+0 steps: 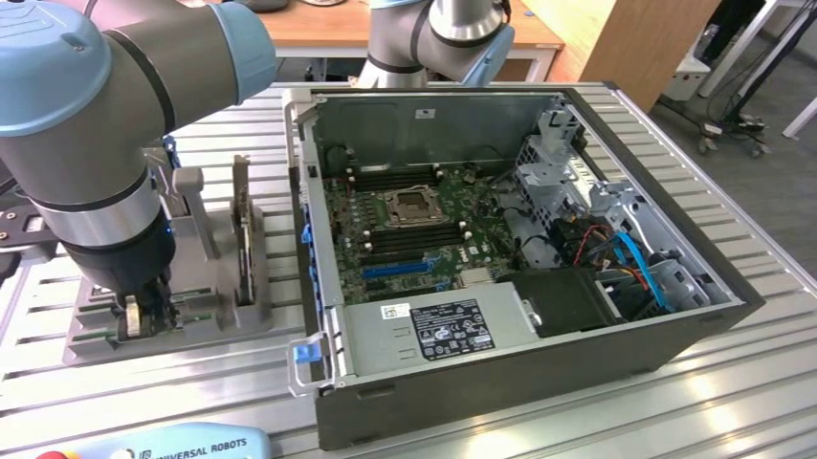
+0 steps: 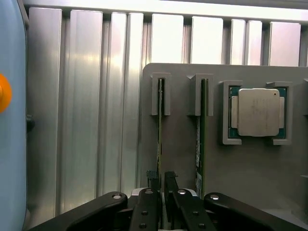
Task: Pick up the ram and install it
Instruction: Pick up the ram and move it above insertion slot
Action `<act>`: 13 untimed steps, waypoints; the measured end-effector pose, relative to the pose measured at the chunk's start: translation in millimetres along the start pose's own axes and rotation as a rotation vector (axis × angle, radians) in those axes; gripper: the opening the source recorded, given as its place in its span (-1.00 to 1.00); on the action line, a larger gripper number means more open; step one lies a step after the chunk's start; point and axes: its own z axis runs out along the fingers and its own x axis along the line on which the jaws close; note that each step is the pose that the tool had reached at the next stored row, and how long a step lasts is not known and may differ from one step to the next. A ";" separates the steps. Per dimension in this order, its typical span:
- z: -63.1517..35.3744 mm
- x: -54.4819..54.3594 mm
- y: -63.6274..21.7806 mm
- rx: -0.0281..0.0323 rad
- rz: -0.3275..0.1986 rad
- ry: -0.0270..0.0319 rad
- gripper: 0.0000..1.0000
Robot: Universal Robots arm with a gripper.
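grip: gripper (image 2: 161,180) narrow, slightly apart astride ram (image 2: 160,134) edge | ram: on edge in holder (image 2: 183,159) slot farthest from cpu (image 2: 258,111), directly under fingertips, long axis running straight away along slot | thin rigid green board; matte grey holder; ribbed metal table (image 2: 86,120) | second stick (image 2: 199,139) beside, apart

There's the gripper (image 2: 161,180) in black, the ram (image 2: 160,144) edged green, holder (image 2: 240,168) pale grey, processor (image 2: 258,111) silver on green, table (image 2: 82,120) ribbed silver, arm (image 1: 102,182) grey with light-blue caps, motherboard (image 1: 447,253) green, case (image 1: 511,378) dark grey.
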 end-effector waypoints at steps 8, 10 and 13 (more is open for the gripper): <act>0.0 0.0 0.0 -0.0002 -0.013 0.0006 -0.62; 0.0 0.0 0.0 -0.0002 -0.013 0.0006 -0.62; 0.0 0.0 0.0 -0.0001 -0.013 0.0006 -0.62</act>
